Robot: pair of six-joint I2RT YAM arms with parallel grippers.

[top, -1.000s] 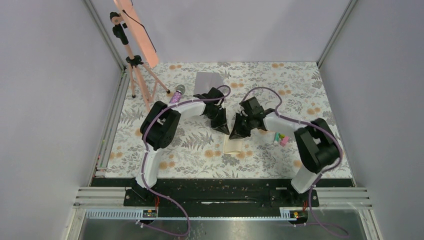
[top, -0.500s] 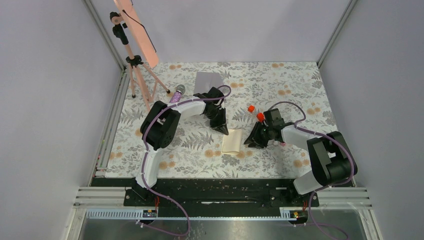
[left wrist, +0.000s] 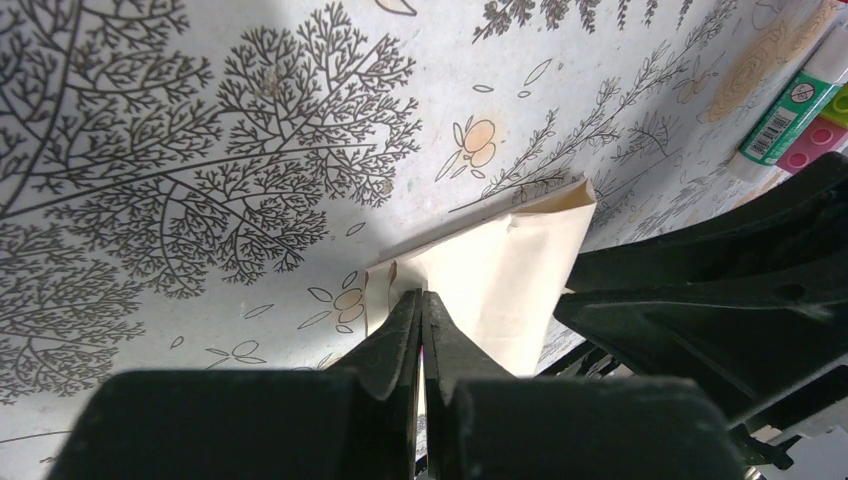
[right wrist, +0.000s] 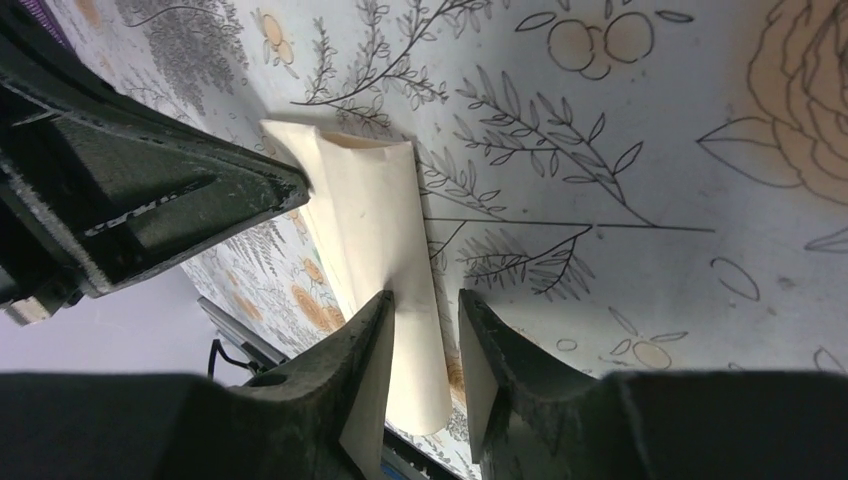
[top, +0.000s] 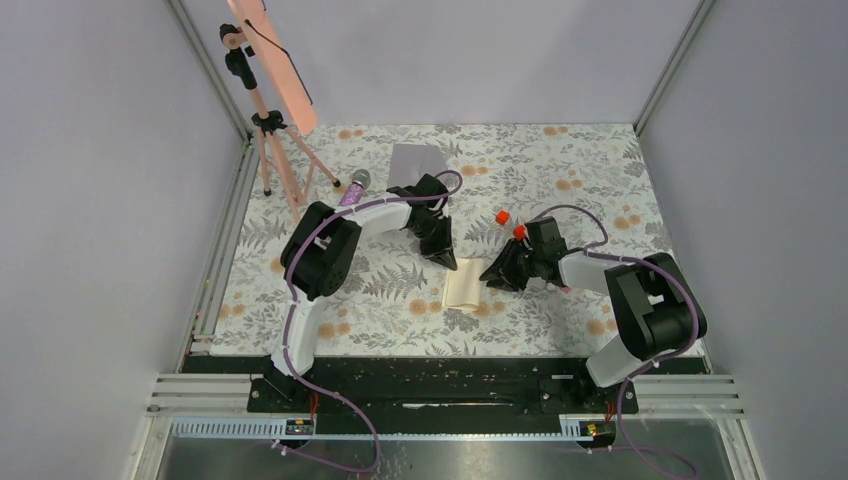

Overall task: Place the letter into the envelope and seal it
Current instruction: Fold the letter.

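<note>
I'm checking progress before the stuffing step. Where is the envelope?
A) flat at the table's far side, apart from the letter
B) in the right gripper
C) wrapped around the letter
A: the envelope lies flat and alone far back; the letter lies well nearer, apart from it.
</note>
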